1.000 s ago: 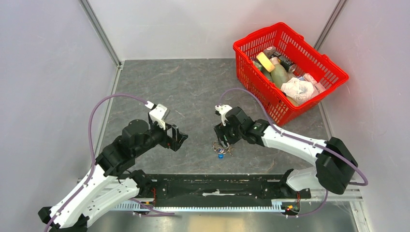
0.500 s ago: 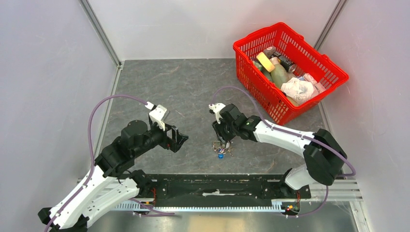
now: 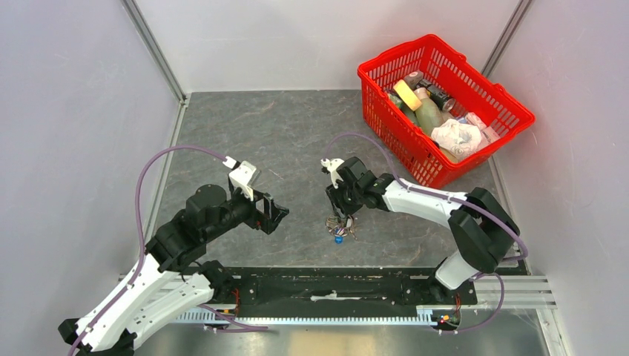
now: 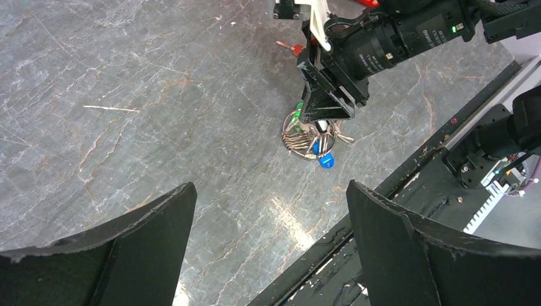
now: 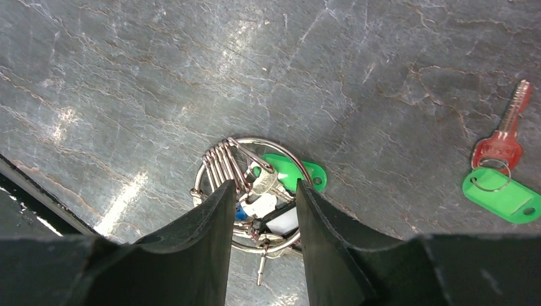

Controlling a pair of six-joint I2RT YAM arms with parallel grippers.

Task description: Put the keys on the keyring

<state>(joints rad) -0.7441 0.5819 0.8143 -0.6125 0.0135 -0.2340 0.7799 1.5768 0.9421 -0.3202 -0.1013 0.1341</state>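
The keyring (image 5: 268, 141) is a thin silver wire ring lying flat on the grey table. Bunched on it are keys with a green head (image 5: 290, 171), a blue head (image 4: 326, 161) and a white tag. My right gripper (image 5: 265, 191) points down onto this bunch (image 3: 339, 228). Its two fingers are part open over the key heads, and the ring sticks out beyond them. A loose red key (image 5: 504, 143) with a green tag (image 5: 501, 194) lies apart to the right. My left gripper (image 4: 269, 188) hovers wide open and holds nothing, left of the bunch (image 4: 312, 137).
A red basket (image 3: 393, 126) full of bottles, cans and wrappers stands at the back right. The black base rail (image 3: 326, 285) runs along the near edge, close in front of the keys. Grey walls close in the left, back and right.
My right gripper's jaws have narrowed around the key bunch, and the right arm's elbow has swung leftward. The keys stay on the table. The left arm has not moved.
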